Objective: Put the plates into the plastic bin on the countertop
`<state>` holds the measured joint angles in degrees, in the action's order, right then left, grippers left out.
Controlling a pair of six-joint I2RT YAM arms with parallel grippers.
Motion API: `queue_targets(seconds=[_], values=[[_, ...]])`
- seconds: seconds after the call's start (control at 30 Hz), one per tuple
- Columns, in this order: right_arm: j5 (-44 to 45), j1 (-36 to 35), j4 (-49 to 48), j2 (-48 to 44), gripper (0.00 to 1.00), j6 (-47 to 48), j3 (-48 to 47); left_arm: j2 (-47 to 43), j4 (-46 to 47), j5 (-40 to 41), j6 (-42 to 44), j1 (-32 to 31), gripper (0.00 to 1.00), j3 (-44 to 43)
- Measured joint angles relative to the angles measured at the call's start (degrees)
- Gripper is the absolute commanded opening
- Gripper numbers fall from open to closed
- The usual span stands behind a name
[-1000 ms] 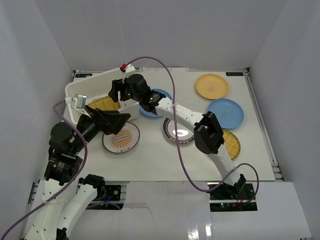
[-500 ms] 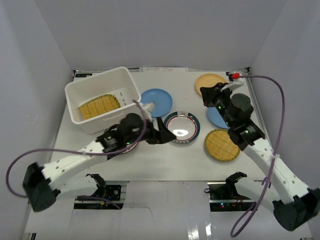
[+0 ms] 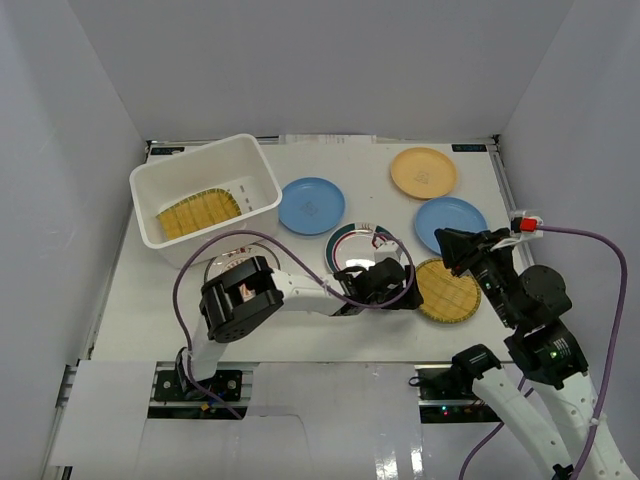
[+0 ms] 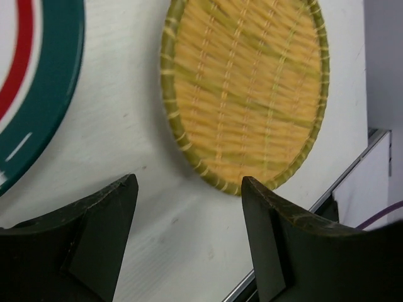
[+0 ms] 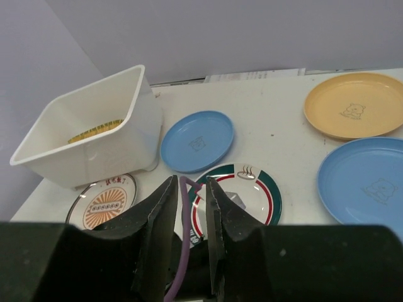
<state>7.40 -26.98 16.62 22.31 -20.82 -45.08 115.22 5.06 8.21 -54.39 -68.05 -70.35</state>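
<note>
The white plastic bin [image 3: 192, 156] stands at the countertop's far left with one yellow woven plate [image 3: 198, 213] inside. On the countertop lie two blue plates [image 3: 311, 205] [image 3: 450, 222], an orange-tan plate [image 3: 424, 172], a green-rimmed plate [image 3: 352, 238] and a second yellow woven plate [image 3: 447, 290]. My left gripper [image 3: 405, 290] [image 4: 189, 189] is low and open just short of that woven plate [image 4: 245, 94], with bare countertop between its fingers. My right gripper [image 3: 448, 243] [image 5: 190, 182] hangs above the right blue plate, jaws narrowly apart and holding nothing. The left arm's purple cable shows through the gap.
The left arm stretches across the near half of the countertop, covering part of the green-rimmed plate and most of the orange-patterned plate [image 5: 104, 201]. A metal rail [image 4: 352, 170] edges the countertop right beside the woven plate. White walls enclose the left, far and right sides.
My left gripper has slid right, from beside the green-rimmed plate to the near woven plate. The right arm has drawn back from the orange-tan plate towards the near right.
</note>
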Motion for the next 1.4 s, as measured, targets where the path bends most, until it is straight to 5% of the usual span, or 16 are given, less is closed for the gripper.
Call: queue_targets(seconds=[0.17,0.3,0.33,0.43,0.7,0.9,1.13,1.4], values=[[-2.71,0.00,2.14,-1.60,0.32,-0.02,0.46,5.14,5.79,2.21,-2.62,-0.83,0.74,-3.56],[-4.07,-0.02,3.52,-1.81,0.32,-0.02,1.70,8.55,8.26,4.15,-4.17,-1.14,0.36,-5.81],[-4.39,-0.02,3.93,-1.86,0.33,-0.02,1.86,9.22,8.63,4.57,-4.46,-1.14,0.18,-6.08],[-4.83,-0.02,4.37,-1.97,0.33,0.00,1.88,9.53,12.04,4.63,-6.95,-1.01,0.00,-5.99],[-4.92,-0.02,4.59,-1.84,0.41,0.33,1.38,-2.64,12.26,4.83,-4.81,-2.51,0.00,6.93],[-6.36,0.00,6.43,-1.09,0.45,0.50,-4.66,-27.17,6.23,4.35,1.75,-0.70,0.00,18.67],[-11.39,0.00,2.84,-0.90,0.46,0.22,-9.81,-55.98,1.68,6.21,8.22,19.91,0.00,18.34],[-22.32,-0.68,-11.02,12.20,0.54,-7.98,11.37,-65.66,-9.01,15.21,17.31,40.33,0.00,11.98]])
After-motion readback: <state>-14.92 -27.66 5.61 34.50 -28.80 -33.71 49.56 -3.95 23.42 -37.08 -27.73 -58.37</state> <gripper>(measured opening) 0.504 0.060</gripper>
